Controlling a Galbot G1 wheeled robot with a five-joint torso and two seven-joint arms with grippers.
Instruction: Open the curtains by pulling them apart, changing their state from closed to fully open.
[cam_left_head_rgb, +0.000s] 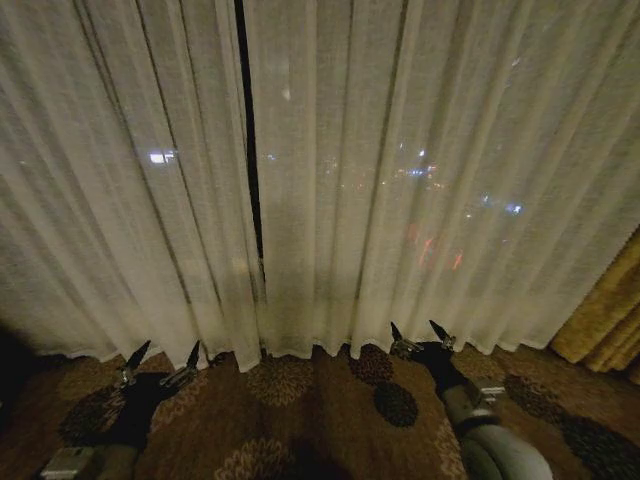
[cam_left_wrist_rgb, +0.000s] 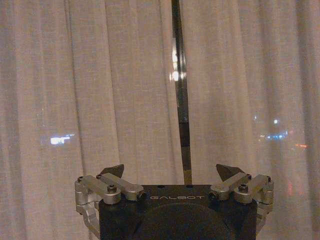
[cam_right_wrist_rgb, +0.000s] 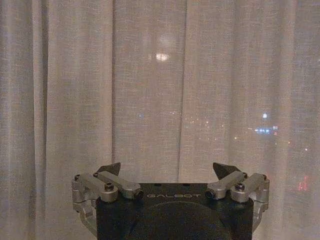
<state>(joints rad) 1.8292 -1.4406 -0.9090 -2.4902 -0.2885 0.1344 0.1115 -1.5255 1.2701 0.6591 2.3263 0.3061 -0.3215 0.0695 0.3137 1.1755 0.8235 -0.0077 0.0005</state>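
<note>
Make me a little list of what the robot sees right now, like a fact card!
curtains: two sheer cream panels, left curtain and right curtain, hanging to the floor
gap: thin dark slit between them, nearly closed
left claw: open, low near the left curtain's hem, holding nothing
right claw: open, low near the right curtain's hem, holding nothing
floor: patterned carpet
side: golden drape at far right
outside: night lights glowing through the fabric

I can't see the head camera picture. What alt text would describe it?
Two sheer cream-white curtains hang nearly closed, with a thin dark gap between them and city lights glowing through. Low in front, over patterned carpet, the left gripper and the right gripper are both open, short of the fabric. A golden drape shows at the right edge.
</note>
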